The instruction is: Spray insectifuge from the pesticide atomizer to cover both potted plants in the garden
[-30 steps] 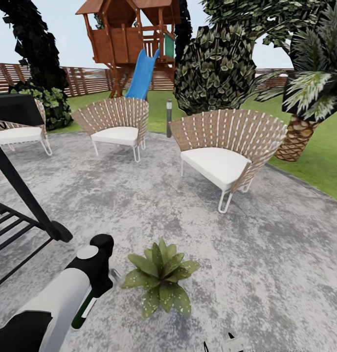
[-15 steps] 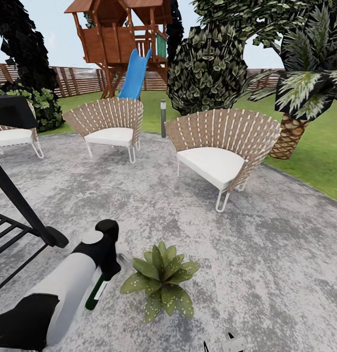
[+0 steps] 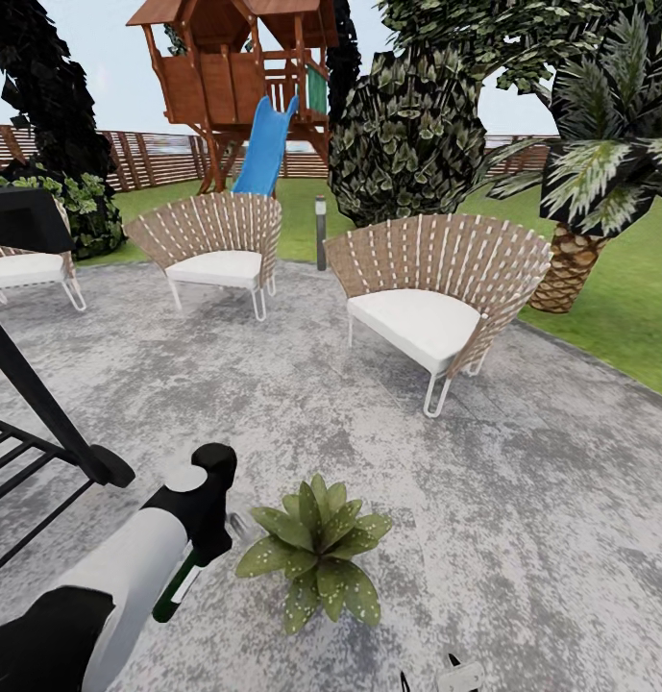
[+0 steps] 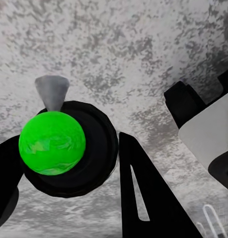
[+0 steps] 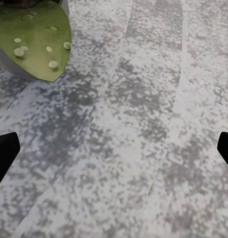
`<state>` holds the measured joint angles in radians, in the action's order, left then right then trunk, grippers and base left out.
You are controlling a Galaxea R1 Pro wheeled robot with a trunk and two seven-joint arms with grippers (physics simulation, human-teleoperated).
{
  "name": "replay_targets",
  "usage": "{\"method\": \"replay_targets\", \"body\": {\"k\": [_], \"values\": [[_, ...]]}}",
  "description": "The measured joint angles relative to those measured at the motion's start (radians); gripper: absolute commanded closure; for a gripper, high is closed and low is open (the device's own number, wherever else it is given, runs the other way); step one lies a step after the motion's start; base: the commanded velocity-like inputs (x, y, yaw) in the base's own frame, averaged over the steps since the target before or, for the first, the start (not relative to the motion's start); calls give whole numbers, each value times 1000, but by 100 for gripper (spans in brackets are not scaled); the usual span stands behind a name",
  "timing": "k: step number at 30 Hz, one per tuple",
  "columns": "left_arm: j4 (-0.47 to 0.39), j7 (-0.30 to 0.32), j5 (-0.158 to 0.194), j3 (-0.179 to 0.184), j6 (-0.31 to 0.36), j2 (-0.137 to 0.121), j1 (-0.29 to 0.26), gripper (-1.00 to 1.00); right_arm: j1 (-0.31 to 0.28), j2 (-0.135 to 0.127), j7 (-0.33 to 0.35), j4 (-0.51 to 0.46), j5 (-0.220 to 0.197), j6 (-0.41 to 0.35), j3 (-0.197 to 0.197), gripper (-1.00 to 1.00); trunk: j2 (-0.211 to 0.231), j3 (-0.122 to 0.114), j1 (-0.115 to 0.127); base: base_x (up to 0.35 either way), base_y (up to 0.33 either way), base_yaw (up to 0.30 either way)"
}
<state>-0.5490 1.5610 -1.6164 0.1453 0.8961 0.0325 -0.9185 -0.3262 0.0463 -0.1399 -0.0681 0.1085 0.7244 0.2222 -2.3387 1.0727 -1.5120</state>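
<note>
The pesticide atomizer [image 3: 178, 589], a dark green bottle with a white stripe, hangs under my left wrist in the head view. My left gripper [image 3: 204, 548] is shut on it, just left of a potted plant [image 3: 316, 553]. That plant is a low rosette of broad green leaves flecked with white, standing on the grey patio. In the left wrist view the atomizer [image 4: 64, 148] appears end-on between my left gripper's [image 4: 74, 193] black fingers, its grey nozzle over the paving. My right gripper [image 5: 114, 148] is open and low over the paving, with a spotted leaf [image 5: 37, 39] of the plant just ahead.
Wicker chairs with white cushions [image 3: 436, 288] [image 3: 215, 245] stand beyond the plant. A black metal frame [image 3: 42, 404] slants in at the left. A palm [image 3: 580, 250], a lamp post [image 3: 320, 231], a playhouse with a blue slide [image 3: 265, 144] and the fence [image 3: 148, 159] border the lawn.
The view shifted slightly right a second ago. Since then my left arm has drawn back and down a little, carrying the atomizer with it. The plant has not moved.
</note>
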Motion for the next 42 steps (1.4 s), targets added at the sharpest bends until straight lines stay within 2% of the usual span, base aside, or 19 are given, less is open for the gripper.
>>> {"method": "replay_targets", "body": {"k": [6, 15, 28, 36, 42], "values": [[3, 0, 0, -1, 1, 2, 3, 100, 0, 1, -1, -1, -2, 1, -1, -100, 0, 0, 0, 0, 23, -138], [-11, 0, -1, 1, 3, 3, 3, 100, 0, 1, -2, -1, -3, 0, -1, -100, 0, 0, 0, -64, 289, -280], [-13, 0, -1, -5, 3, 11, -7, 100, 0, 2, -2, 0, -3, 1, -1, -100, 0, 0, 0, 1, 135, -19], [-16, 0, 2, -6, 5, 24, -20, 100, 0, 2, -2, 0, -4, 1, -2, -100, 0, 0, 0, 19, 77, -69], [-17, 0, 2, -6, 3, 53, -28, 100, 0, 1, -2, -1, -4, 1, -2, -100, 0, 0, 0, 0, 2, -252]]}}
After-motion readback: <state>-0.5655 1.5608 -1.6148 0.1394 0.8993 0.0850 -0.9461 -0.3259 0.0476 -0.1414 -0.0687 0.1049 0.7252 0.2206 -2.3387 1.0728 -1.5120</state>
